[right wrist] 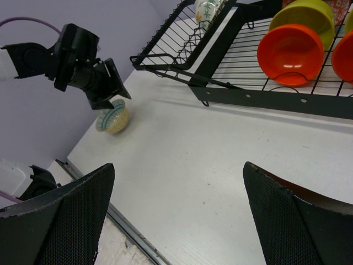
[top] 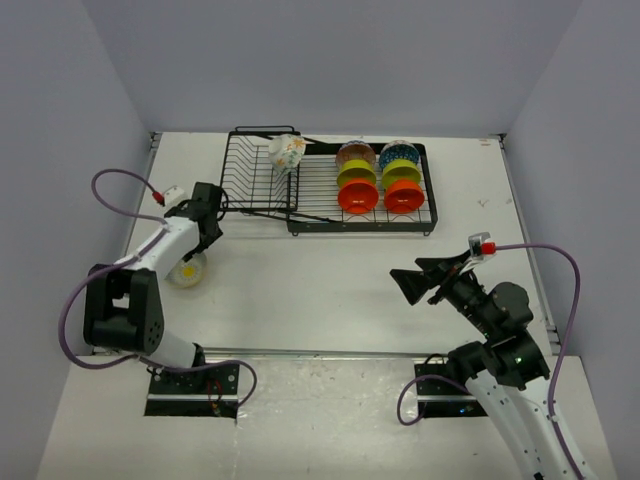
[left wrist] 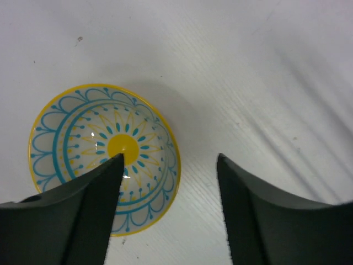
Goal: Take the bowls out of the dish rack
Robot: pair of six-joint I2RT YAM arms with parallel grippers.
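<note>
- Dish rack [top: 360,228]: black wire, at 12 o'clock on the tabletop [top: 320,290].
- Tray section: two rows of bowls on edge, orange bowls [top: 358,198] in front and green bowls [top: 357,177] behind; the rearmost ones look patterned but are hard to make out.
- Basket section: one pale patterned cup [top: 287,152].
- Yellow-and-blue bowl [left wrist: 99,132]: upright on the tabletop at 9 o'clock, outside the rack.
- Left claw [left wrist: 170,160]: spread, one tip over the bowl's centre and the other past its rim; it grips nothing.
- Right claw [right wrist: 177,165]: spread wide at 4 o'clock, with nothing between its fingers.
</note>
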